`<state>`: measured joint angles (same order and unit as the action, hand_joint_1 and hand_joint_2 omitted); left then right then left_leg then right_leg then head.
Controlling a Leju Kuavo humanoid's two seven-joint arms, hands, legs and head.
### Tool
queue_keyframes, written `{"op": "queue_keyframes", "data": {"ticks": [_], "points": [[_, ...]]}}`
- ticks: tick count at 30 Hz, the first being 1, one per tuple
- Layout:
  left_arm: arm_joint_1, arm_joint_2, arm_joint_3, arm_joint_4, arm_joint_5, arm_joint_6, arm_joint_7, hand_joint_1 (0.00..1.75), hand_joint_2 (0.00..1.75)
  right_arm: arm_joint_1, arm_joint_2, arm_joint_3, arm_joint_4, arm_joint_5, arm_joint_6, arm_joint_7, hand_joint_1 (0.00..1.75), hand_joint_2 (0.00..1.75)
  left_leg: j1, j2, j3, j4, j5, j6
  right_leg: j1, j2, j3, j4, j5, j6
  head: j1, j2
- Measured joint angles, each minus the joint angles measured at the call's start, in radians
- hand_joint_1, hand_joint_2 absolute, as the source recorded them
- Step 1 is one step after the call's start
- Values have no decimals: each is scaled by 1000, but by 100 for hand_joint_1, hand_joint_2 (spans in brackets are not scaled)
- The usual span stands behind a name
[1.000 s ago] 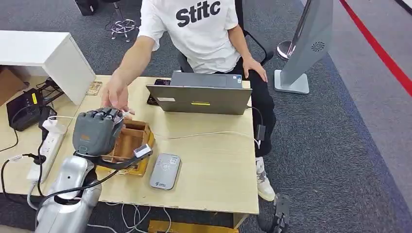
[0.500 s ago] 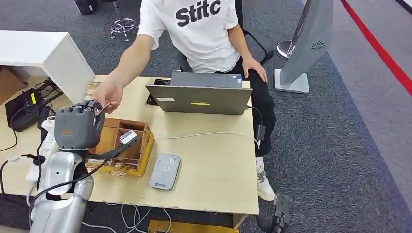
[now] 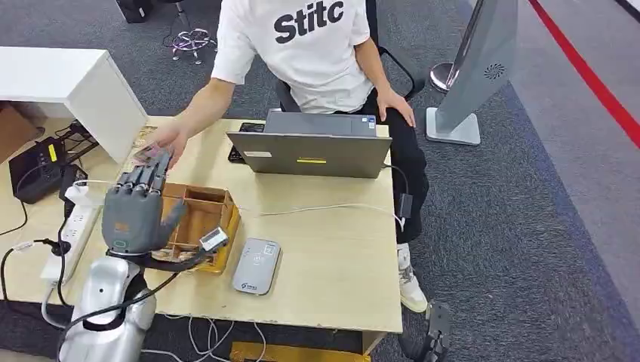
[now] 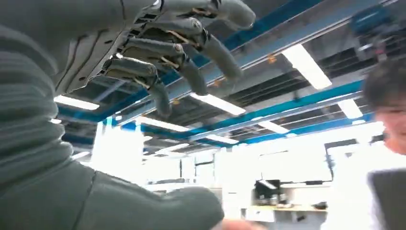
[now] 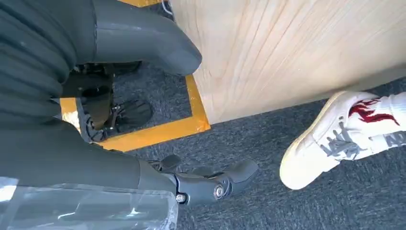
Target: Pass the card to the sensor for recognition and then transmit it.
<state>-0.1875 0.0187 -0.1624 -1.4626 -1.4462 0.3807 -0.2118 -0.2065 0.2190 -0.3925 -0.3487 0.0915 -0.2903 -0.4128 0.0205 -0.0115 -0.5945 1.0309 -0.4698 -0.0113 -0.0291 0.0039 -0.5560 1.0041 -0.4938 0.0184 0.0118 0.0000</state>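
Now card (image 3: 146, 153) in person's hand (image 3: 162, 141), blurred

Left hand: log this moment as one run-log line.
left hand: raised above wooden box, fingers apart, holding nothing | card: in person's hand | sensor: on table, untouched

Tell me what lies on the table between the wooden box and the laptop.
In the head view, only a white cable crosses that stretch of table between the wooden box and the laptop.
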Motion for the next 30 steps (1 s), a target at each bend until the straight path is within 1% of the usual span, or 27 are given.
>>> {"op": "queue_keyframes", "data": {"ticks": [4, 8, 9, 13, 17, 20, 24, 30], "points": [[73, 2, -71, -21, -1, 3, -24, 0, 175, 3, -3, 0, 0, -15, 0, -10, 0, 175, 0, 0, 0, 0, 0, 0, 0, 0, 0, 0, 0, 0, 0, 0], [132, 8, -158, -37, 46, -4, -32, 0, 175, 7, -7, -2, 0, -28, 0, -18, 0, 175, 0, 0, 0, 0, 0, 0, 0, 0, 0, 0, 0, 0, 0, 0], [143, 12, -177, -44, 58, -23, -28, 0, 175, 9, -9, -4, 0, -32, 0, -21, 0, 175, 0, 0, 0, 0, 0, 0, 0, 0, 0, 0, 0, 0, 0, 0], [180, 36, -217, -67, 81, -133, 23, 0, 175, 20, -13, -15, -2, -35, 0, -34, 0, 175, 0, 0, 0, 0, 0, 0, 0, 0, 0, 0, 0, 0, 0, 0], [209, 68, -219, -75, 88, -216, 59, 0, 175, 28, -18, -30, -8, -47, 0, -38, 0, 175, 0, 0, 0, 0, 0, 0, 0, 0, 0, 0, 0, 0, 0, 0], [221, 89, -218, -75, 55, -246, 108, 0, 175, 31, -21, -39, -11, -45, 0, -41, 0, 175, 0, 0, 0, 0, 0, 0, 0, 0, 0, 0, 0, 0, 0, 0], [239, 105, -199, -72, 52, -258, 139, 0, 175, 35, -21, -50, -16, -42, 0, -45, 0, 175, 0, 0, 0, 0, 0, 0, 0, 0, 0, 0, 0, 0, 0, 0], [257, 111, -150, -72, 68, -252, 144, 0, 175, 39, -21, -56, -21, -44, 0, -45, 0, 175, 0, 0, 0, 0, 0, 0, 0, 0, 0, 0, 0, 0, 0, 0]]}}
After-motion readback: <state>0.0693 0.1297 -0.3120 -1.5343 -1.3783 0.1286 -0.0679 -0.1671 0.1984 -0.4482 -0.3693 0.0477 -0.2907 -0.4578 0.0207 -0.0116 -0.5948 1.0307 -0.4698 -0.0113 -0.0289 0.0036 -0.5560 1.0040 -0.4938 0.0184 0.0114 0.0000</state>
